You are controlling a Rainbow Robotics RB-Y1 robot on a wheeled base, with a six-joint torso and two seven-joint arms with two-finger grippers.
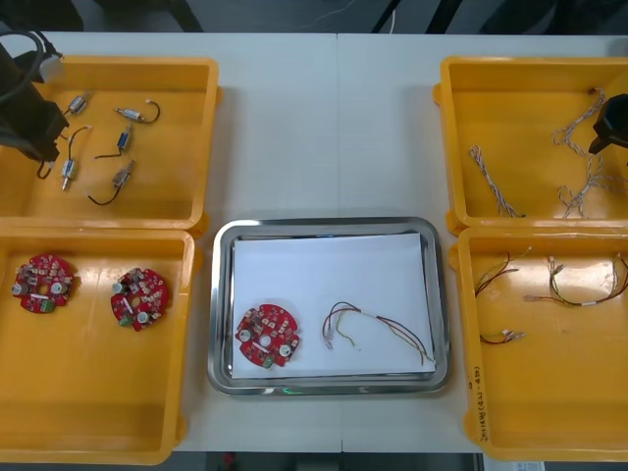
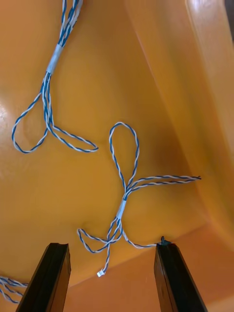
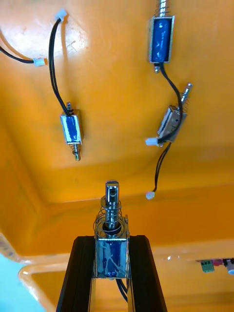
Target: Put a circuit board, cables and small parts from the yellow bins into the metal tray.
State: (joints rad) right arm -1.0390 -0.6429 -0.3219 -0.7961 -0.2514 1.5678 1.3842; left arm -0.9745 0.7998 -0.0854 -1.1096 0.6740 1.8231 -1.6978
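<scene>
On the table [image 1: 324, 118], the tray [image 1: 221, 294] holds a circuit board [image 1: 267, 336] and cable [image 1: 378, 326].

White-lined metal tray [image 1: 222, 294] holds a round red circuit board [image 1: 267, 337] at seven o'clock, a red-and-yellow cable [image 1: 368, 315] at four; a small metal part [image 3: 111, 239] stands between the left fingers [image 3: 78, 273].
</scene>
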